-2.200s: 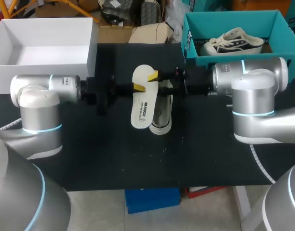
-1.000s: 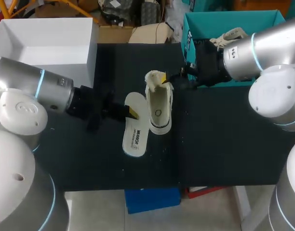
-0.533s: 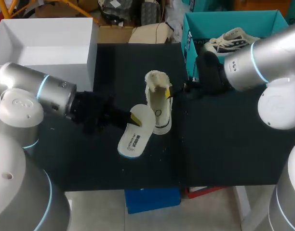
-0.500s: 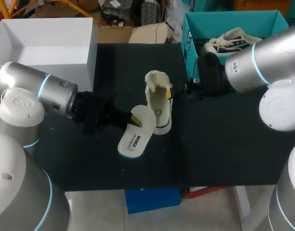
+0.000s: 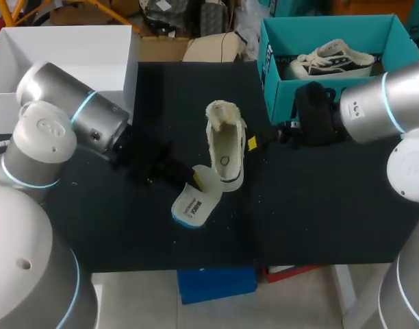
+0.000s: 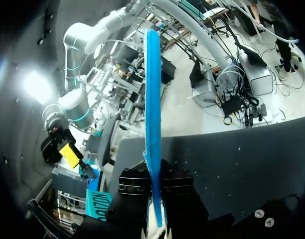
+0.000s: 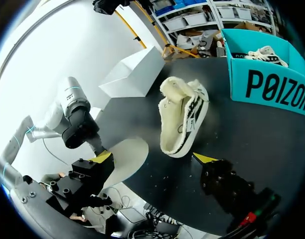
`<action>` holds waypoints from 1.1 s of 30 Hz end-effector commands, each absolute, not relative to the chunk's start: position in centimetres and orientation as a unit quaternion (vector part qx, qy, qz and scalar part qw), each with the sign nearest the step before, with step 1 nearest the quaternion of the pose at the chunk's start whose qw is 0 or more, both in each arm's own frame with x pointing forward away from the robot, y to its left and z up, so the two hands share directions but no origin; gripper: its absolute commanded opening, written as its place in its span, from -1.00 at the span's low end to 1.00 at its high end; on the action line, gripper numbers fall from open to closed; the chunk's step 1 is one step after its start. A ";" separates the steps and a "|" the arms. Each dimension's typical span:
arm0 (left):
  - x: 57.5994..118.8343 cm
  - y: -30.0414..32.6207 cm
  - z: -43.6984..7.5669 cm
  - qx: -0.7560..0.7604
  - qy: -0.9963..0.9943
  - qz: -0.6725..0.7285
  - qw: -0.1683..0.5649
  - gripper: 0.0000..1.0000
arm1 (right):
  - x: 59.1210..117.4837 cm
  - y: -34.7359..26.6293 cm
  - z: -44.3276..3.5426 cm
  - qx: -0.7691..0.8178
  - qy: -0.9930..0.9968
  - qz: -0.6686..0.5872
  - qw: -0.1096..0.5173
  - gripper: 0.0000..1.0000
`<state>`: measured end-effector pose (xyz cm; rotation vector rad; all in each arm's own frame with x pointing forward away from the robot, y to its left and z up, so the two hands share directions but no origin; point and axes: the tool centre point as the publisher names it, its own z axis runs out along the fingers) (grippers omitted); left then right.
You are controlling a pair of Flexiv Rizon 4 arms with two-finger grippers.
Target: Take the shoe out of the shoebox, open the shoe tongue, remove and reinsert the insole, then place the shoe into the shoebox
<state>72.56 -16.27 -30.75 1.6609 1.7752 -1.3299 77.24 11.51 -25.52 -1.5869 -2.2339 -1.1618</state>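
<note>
The cream shoe (image 5: pixel 224 147) lies at the middle of the black table (image 5: pixel 312 205) with its opening up and its tongue folded back at the far end. Beside the shoe's heel, my left gripper (image 5: pixel 194 179) is shut on the white insole (image 5: pixel 194 203), whose near end tilts up, clear of the table. In the left wrist view the insole (image 6: pixel 152 124) stands edge-on, blue side showing, clamped in my gripper (image 6: pixel 155 219). My right gripper (image 5: pixel 254 142) hangs open just right of the shoe, apart from it. In the right wrist view the shoe (image 7: pixel 182 114) lies ahead of this wide-open gripper (image 7: pixel 152 158).
A teal shoebox (image 5: pixel 271 65) at the back right holds a second shoe (image 5: pixel 331 58). A white open box (image 5: pixel 131 75) stands at the back left. The teal box (image 7: pixel 267 87) and the white box (image 7: pixel 135 72) also show in the right wrist view.
My left arm has brought the insole in to the shoe's heel and tipped its near end up, clear of the table. My right gripper has drawn back to the right, off the shoe.
</note>
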 end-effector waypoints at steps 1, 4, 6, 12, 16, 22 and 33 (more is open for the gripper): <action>74.2 -17.4 -31.4 0.617 0.631 -0.444 0.153 -1.00 | 77.3 11.6 -25.5 -0.531 -0.748 -0.388 0.083 1.00; 75.7 -18.1 -32.0 0.625 0.624 -0.444 0.149 -1.00 | 77.3 11.6 -25.5 -0.531 -0.748 -0.388 0.083 1.00; 76.6 -18.6 -32.5 0.631 0.622 -0.441 0.144 -1.00 | 77.3 11.6 -25.5 -0.531 -0.748 -0.388 0.083 1.00; 79.2 -19.9 -33.5 0.645 0.616 -0.433 0.134 -1.00 | 77.3 11.6 -25.5 -0.531 -0.748 -0.388 0.083 1.00; 81.0 -20.5 -34.2 0.661 0.614 -0.412 0.129 -1.00 | 77.3 11.6 -25.5 -0.531 -0.748 -0.388 0.083 1.00; 83.8 -21.2 -34.9 0.668 0.616 -0.400 0.123 -1.00 | 77.3 11.6 -25.5 -0.531 -0.748 -0.388 0.083 1.00; 89.2 -23.0 -37.1 0.661 0.622 -0.390 0.156 -1.00 | 77.3 11.6 -25.5 -0.531 -0.748 -0.388 0.083 1.00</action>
